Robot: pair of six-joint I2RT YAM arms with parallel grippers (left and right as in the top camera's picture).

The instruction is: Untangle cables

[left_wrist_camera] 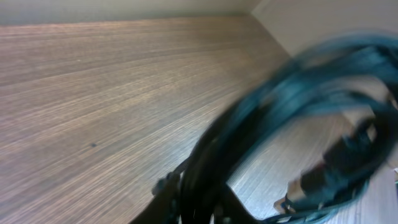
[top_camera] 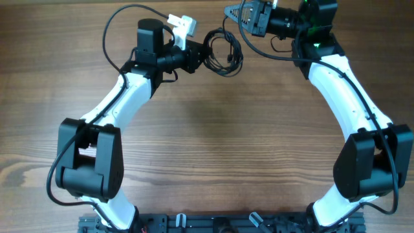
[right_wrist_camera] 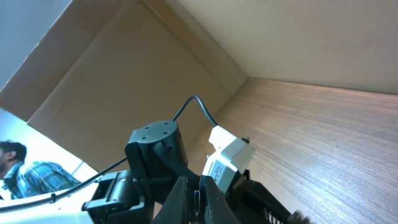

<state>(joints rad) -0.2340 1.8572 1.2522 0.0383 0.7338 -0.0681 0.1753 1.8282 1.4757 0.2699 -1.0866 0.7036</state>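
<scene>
Coiling loosely, cables (top_camera: 228, 58) lie just beside the left pincer (top_camera: 205, 57).

Heavy blur smears the cables (left_wrist_camera: 292, 99) across the left wrist view.

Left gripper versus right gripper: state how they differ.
The left gripper is at the cables; the right gripper holds a strand of them. The right gripper's fingers are shut; the left gripper's fingers are hidden behind the blurred cables. Both are at the far side of the table.
</scene>
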